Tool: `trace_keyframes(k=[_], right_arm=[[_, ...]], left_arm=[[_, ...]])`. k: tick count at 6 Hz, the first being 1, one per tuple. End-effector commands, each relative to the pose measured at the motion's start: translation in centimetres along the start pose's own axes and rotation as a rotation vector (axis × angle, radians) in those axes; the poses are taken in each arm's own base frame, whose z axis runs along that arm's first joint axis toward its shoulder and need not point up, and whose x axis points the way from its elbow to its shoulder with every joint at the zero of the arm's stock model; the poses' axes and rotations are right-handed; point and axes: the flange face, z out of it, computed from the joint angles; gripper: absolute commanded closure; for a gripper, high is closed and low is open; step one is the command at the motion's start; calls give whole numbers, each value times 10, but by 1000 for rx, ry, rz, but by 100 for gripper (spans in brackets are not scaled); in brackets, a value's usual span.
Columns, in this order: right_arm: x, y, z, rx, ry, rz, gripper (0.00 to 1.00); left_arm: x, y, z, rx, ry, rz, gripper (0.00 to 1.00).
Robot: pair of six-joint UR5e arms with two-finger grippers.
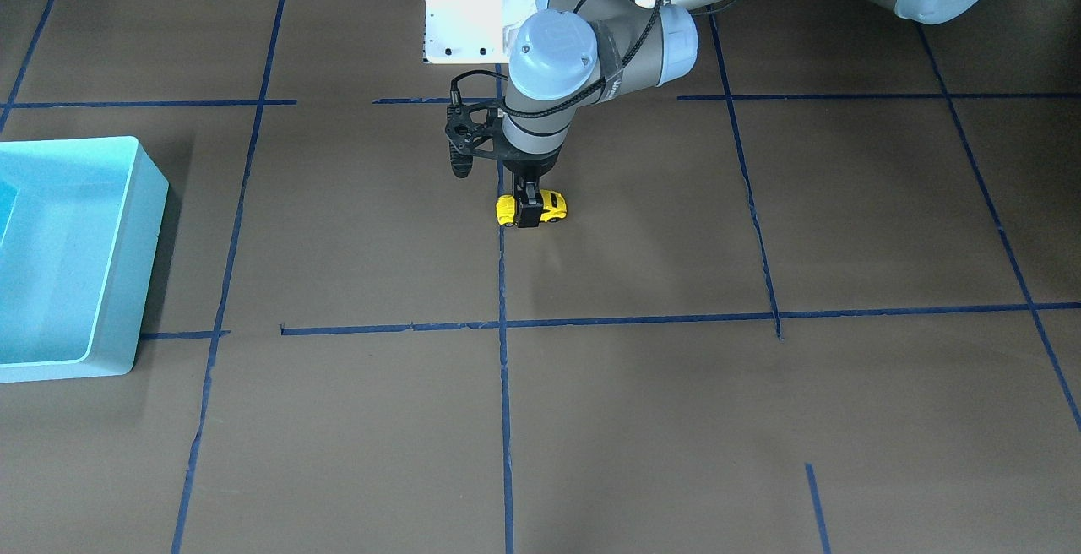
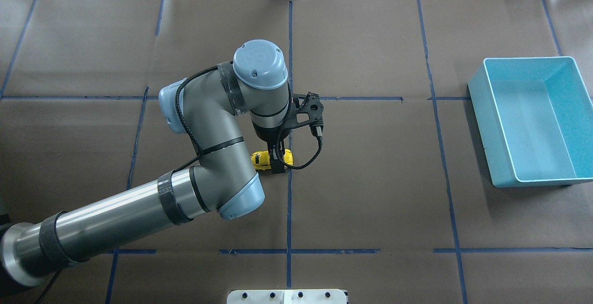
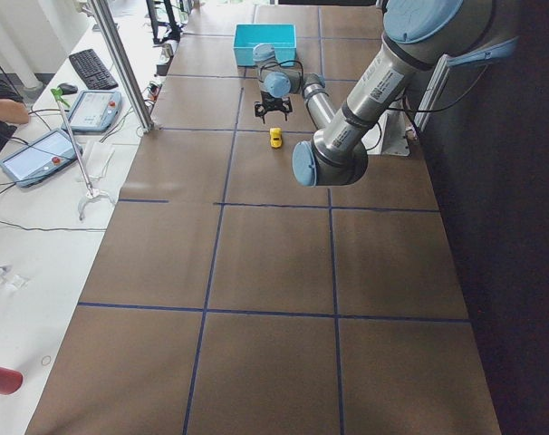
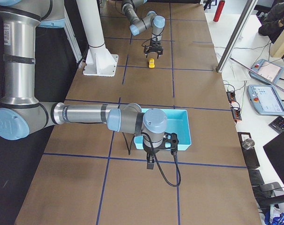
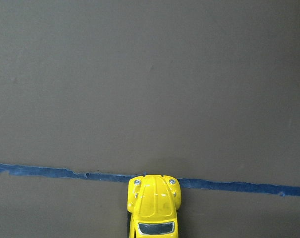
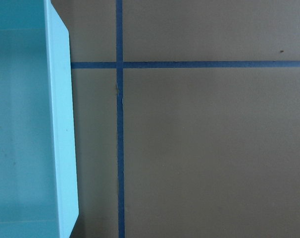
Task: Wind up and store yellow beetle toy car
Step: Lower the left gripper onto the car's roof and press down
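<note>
The yellow beetle toy car [image 1: 551, 205] stands on the brown table by a blue tape line near the middle, and shows in the overhead view [image 2: 260, 159]. My left gripper [image 1: 529, 214] points straight down and is open above the car. The left wrist view shows the car's front [image 5: 152, 208] at the bottom edge, over the tape line; no fingers show there. The blue bin [image 2: 533, 181] stands far to the car's right. My right gripper [image 4: 151, 165] shows only in the exterior right view, just outside the bin's near wall; I cannot tell whether it is open or shut.
The bin [image 1: 143, 267] holds nothing that I can see; its wall [image 6: 61, 124] fills the left of the right wrist view. The white robot base plate [image 1: 456, 5] sits at the table's robot-side edge. Operator tablets [image 4: 266, 98] lie on a side bench.
</note>
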Motion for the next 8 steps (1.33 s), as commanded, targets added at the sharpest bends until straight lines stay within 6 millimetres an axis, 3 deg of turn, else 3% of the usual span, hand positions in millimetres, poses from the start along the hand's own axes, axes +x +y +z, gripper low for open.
trace_keyframes(k=[1,4,8], right_arm=[[0,0,0,0,0,0,0],[0,0,0,-1,0,1,0],[0,0,0,0,0,0,0]], left_arm=[[-2,-14,18,-70,-32,-3,0],[34,-38,52,-134,-119,55,0],[26,-35,56,-159,-154,51,0]])
